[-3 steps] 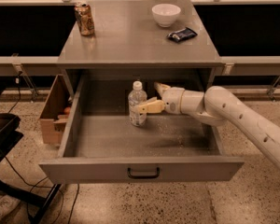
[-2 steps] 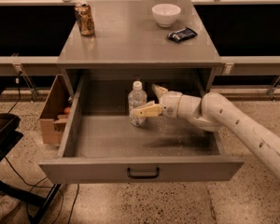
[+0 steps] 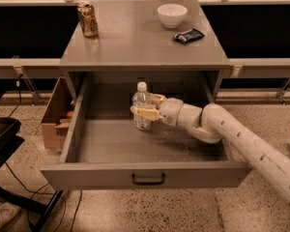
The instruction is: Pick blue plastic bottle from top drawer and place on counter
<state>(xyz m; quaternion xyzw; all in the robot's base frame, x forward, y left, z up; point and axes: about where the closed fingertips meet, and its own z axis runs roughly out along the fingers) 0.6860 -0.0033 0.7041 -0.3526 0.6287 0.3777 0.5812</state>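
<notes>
The blue plastic bottle [image 3: 141, 100], clear with a white cap, stands upright on the floor of the open top drawer [image 3: 87, 175], near its back middle. My gripper [image 3: 148, 106] reaches in from the right, open, with one finger in front of the bottle and the other behind it. The bottle rests on the drawer floor. The counter [image 3: 130, 40] is the grey cabinet top above the drawer.
On the counter stand a brown-gold can [image 3: 88, 20] at the back left, a white bowl [image 3: 172, 15] at the back right and a dark packet [image 3: 188, 35] beside the bowl. A cardboard box [image 3: 54, 117] sits on the floor left of the drawer, with dark furniture [image 3: 2, 134] further left.
My gripper has moved left, further around the bottle, so its fingers now straddle it. The bottle has not moved.
</notes>
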